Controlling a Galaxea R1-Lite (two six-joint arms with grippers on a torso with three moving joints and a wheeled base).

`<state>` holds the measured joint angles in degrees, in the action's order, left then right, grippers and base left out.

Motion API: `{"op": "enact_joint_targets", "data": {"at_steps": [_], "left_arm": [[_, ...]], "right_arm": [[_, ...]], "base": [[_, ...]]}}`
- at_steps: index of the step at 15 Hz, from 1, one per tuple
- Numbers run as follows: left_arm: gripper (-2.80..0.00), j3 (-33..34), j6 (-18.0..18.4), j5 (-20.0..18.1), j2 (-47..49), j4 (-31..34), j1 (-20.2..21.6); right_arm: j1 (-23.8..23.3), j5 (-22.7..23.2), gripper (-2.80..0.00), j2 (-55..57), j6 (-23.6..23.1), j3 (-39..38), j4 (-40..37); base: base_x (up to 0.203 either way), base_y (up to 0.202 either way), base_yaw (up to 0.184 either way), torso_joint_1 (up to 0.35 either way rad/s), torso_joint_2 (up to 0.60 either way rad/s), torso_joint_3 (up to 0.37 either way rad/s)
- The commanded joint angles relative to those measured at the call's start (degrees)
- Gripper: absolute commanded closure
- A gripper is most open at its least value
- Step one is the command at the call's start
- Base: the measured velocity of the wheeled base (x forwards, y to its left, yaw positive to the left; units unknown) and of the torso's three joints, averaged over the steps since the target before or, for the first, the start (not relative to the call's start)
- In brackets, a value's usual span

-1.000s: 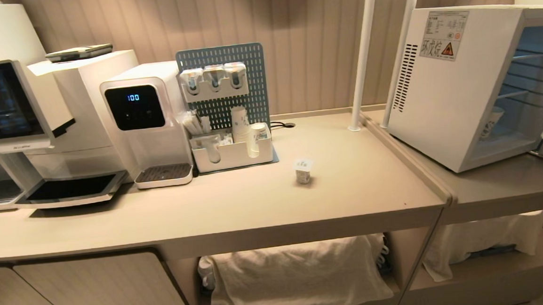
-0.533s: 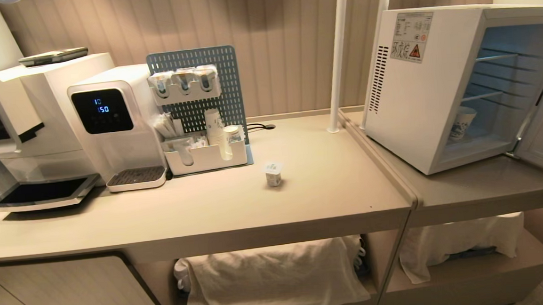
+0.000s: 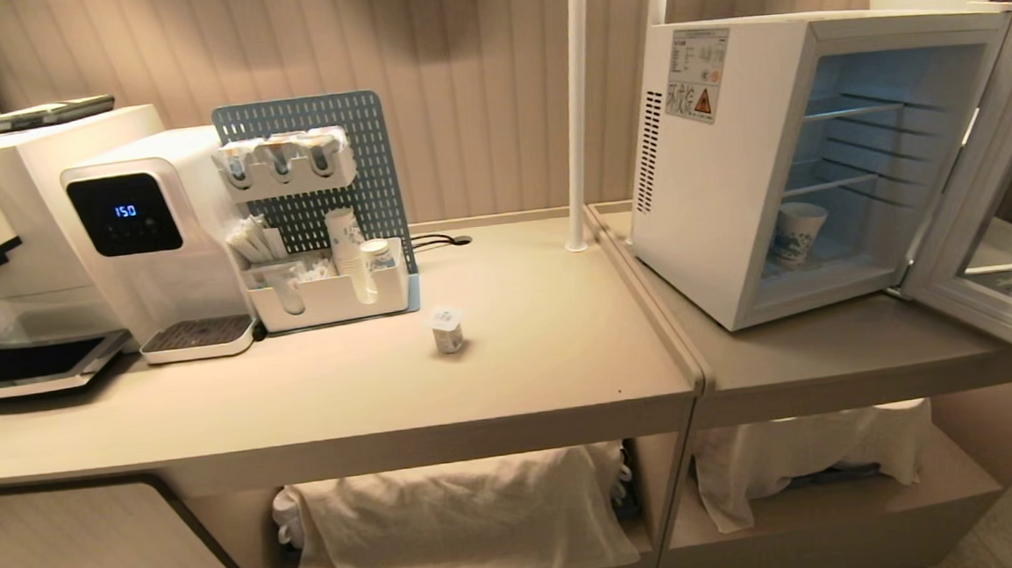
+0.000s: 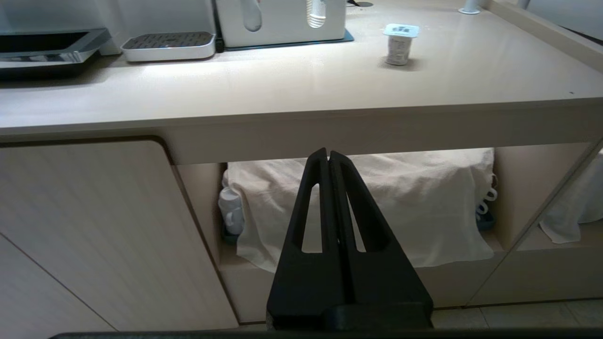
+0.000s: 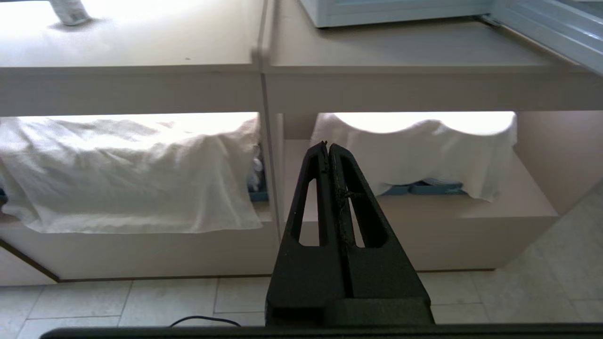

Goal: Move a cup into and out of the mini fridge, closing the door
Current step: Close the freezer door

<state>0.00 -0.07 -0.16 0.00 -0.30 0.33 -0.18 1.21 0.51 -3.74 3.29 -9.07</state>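
Note:
The white mini fridge (image 3: 728,183) stands on the lower counter at the right, its door (image 3: 984,193) swung wide open to the right. A white paper cup with blue print (image 3: 797,234) stands upright on the fridge floor, under the wire shelves. Neither arm shows in the head view. My left gripper (image 4: 328,153) is shut and empty, held low in front of the counter's open shelf. My right gripper (image 5: 328,146) is also shut and empty, low before the shelf under the fridge (image 5: 391,12), well below and left of the door.
A small sealed yogurt pot (image 3: 447,329) stands on the main counter (image 3: 319,392). Drink machines (image 3: 129,228) and a pegboard caddy with stacked cups (image 3: 328,242) line the back left. Two white poles (image 3: 574,104) rise beside the fridge. White cloths (image 3: 459,515) cover the shelves below.
The whole head view has shifted left as the camera turned right: the fridge and its open door now sit nearer the middle. The things themselves have not moved.

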Motion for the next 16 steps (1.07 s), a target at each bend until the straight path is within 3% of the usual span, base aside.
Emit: {"op": "enact_joint_targets", "data": {"at_steps": [1, 16], "left_arm": [[0.00, 0.1, 0.0, 0.0, 0.1, 0.0, 0.0], [0.00, 0.1, 0.0, 0.0, 0.1, 0.0, 0.0]], "right_arm": [[0.0, 0.0, 0.00, 0.3, 0.0, 0.1, -0.1], [0.0, 0.0, 0.00, 0.0, 0.0, 0.1, -0.1]], "base": [[0.000, -0.196, 0.001, 0.005, 0.00, 0.000], [0.000, -0.194, -0.001, 0.003, 0.00, 0.002]]}}
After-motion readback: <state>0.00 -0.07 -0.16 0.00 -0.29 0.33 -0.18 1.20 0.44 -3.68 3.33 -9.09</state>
